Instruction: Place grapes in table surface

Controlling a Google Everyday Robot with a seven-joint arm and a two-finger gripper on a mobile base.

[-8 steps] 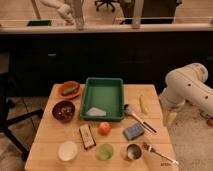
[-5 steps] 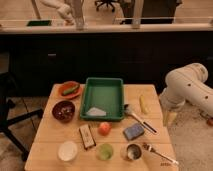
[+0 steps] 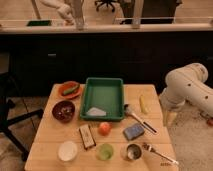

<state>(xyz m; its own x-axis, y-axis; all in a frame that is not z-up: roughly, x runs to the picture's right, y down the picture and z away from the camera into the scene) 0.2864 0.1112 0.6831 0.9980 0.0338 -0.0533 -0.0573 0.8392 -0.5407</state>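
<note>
The grapes (image 3: 64, 112) lie in the dark red bowl (image 3: 54, 109) at the left of the counter (image 3: 47, 137). The pincer (image 3: 168, 119) hangs wide and empty beside the right edge, well apart from them.

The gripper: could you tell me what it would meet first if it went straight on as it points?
The gripper hangs pointing down over the table surface; it would probably meet the table top near its right edge, though depth is unclear.

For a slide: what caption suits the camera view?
Grapes in the dark red bowl on the table surface; open pincer hangs beside its right edge.
</note>
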